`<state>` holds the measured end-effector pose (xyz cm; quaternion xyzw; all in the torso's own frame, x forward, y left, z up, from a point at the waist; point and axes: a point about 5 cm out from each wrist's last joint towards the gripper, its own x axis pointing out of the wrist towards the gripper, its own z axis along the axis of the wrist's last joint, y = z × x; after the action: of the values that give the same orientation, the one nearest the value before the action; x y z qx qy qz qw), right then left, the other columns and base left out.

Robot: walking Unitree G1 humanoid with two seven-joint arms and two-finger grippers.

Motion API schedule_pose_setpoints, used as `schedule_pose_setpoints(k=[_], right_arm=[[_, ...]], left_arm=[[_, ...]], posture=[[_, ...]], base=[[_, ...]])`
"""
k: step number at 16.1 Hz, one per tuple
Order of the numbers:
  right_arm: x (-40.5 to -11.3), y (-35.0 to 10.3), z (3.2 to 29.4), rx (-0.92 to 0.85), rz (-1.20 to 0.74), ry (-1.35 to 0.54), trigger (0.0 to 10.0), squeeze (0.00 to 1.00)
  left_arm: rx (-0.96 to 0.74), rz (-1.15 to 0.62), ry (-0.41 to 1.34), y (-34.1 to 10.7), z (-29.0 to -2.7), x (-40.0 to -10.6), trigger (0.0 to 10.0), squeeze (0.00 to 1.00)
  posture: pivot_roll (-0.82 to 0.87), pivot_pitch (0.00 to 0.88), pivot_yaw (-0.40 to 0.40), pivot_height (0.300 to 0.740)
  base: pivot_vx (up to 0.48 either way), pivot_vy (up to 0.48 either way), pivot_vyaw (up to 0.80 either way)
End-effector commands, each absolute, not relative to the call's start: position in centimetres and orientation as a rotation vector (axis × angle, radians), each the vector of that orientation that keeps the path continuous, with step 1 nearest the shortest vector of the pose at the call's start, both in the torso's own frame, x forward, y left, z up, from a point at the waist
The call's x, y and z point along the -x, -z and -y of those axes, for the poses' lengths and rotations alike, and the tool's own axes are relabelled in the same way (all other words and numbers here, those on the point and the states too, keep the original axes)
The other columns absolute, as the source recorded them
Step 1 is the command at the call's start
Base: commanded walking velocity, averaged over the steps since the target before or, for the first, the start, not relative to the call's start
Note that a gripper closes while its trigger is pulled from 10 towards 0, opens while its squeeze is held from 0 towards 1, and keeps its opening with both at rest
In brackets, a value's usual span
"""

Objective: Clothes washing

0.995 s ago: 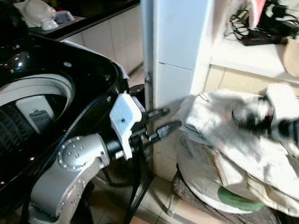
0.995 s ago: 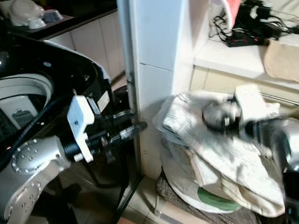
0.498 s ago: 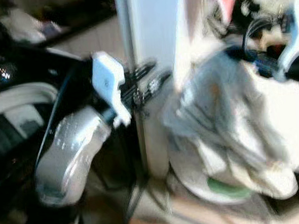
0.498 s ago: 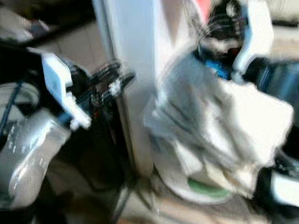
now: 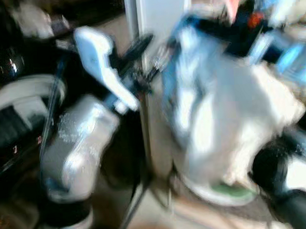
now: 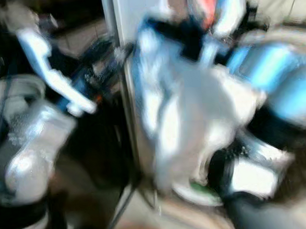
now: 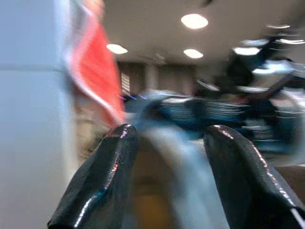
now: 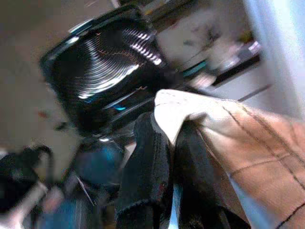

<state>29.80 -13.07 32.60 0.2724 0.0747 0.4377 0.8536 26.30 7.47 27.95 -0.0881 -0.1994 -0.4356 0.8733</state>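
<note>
The right gripper [image 8: 167, 157] has its fingers clamped on the pale cloth [image 5: 215, 116], held up at two o'clock. The left gripper [image 7: 167, 176] waits with fingers apart. At ten o'clock, the washer [image 5: 17, 102] is open; the cloth is not in yet.

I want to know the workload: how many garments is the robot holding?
1, as far as the blur allows: a pale garment pinched in the right gripper, lifted beside the white pillar. The left gripper is open, holding nothing. More may lie hidden below.
</note>
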Motion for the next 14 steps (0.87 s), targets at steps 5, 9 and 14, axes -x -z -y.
schedule_pose_setpoints(k=[5,9,14], right_arm=[[-29.5,-33.1,11.7,-0.691,-0.127,-1.048,0.0,0.00],[-28.9,-33.1,10.8,-0.735,-0.114,-1.127,0.0,0.00],[-28.5,-32.9,11.6,-0.657,-0.130,-1.083,0.0,0.00]], left_arm=[[0.158,0.346,0.910,-26.0,-6.2,-26.3,10.0,0.42],[0.115,0.334,0.824,-24.6,-5.9,-27.5,10.0,0.00],[0.256,0.415,0.777,-25.2,-8.8,-27.3,10.0,0.00]], posture=[[-0.04,0.000,-0.005,0.740],[-0.05,0.000,-0.002,0.740],[-0.06,0.000,0.002,0.740]], base=[[0.000,0.000,0.00],[0.000,0.000,0.00],[0.000,0.000,0.00]])
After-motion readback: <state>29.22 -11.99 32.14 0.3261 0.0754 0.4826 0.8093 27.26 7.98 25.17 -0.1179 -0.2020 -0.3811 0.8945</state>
